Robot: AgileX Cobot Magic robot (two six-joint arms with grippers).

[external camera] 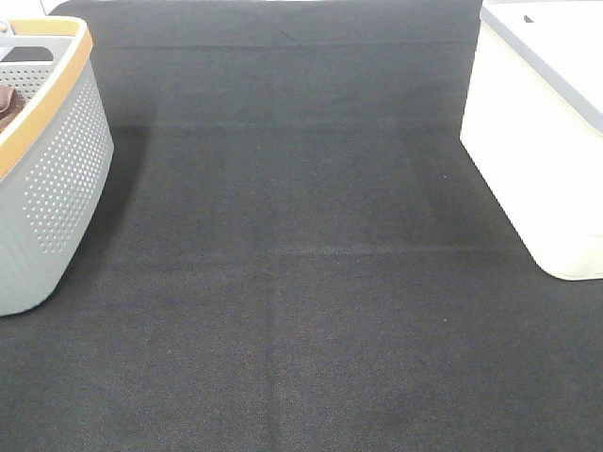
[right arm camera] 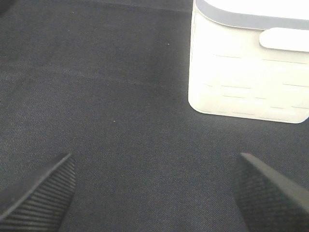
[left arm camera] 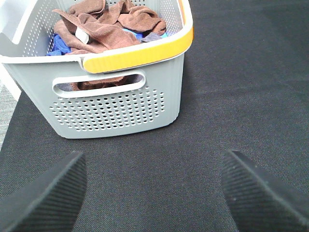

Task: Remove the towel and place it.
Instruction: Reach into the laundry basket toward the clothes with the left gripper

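The reddish-brown towel (left arm camera: 104,26) lies crumpled in a grey perforated basket (left arm camera: 116,108) with a yellow rim band, its white label showing, on top of blue cloth. In the exterior high view only a sliver of the towel (external camera: 8,105) shows in the basket (external camera: 57,179) at the far left. My left gripper (left arm camera: 153,193) is open and empty, above the black mat a short way from the basket's handle side. My right gripper (right arm camera: 157,193) is open and empty over the mat, short of a white bin (right arm camera: 248,67). Neither gripper shows in the exterior high view.
The white bin (external camera: 537,122) with a grey rim stands at the right of the black mat (external camera: 292,264). The basket stands at the mat's left edge. Blue cloth (left arm camera: 60,43) lies under the towel in the basket.
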